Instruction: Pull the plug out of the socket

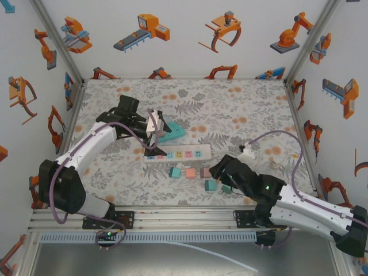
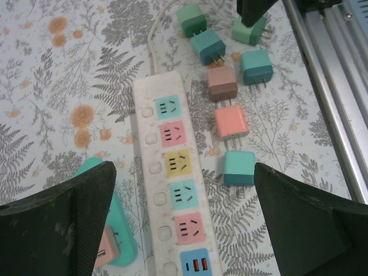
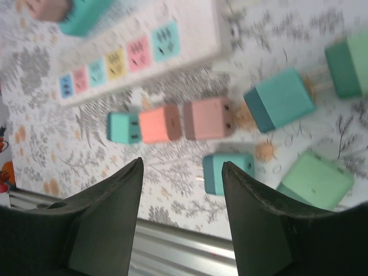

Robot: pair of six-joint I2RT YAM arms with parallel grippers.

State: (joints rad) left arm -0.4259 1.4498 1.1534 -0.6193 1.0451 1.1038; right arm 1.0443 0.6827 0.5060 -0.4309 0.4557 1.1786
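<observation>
A white power strip [image 2: 150, 190] [image 1: 178, 154] lies mid-table with all its coloured sockets bare. Beside it sits a small teal socket block [image 2: 125, 244] [image 1: 174, 133] with a pink plug [image 2: 106, 248] still seated in it. My left gripper [image 2: 184, 172] [image 1: 156, 137] hovers open above the strip, its fingers straddling the strip with the block under the left finger. My right gripper [image 3: 182, 164] [image 1: 216, 172] is open near the table's front edge with nothing between its fingers. A loose teal plug [image 3: 229, 172] lies just by its right finger.
Several loose plugs lie in front of the strip: teal [image 2: 239, 168], pink [image 2: 231, 121], brown [image 2: 222, 83], darker teal [image 2: 257, 66] and green [image 2: 191, 19]. The aluminium front rail [image 3: 172, 244] runs just under the right gripper. The strip's cable [image 1: 276, 135] loops to the right.
</observation>
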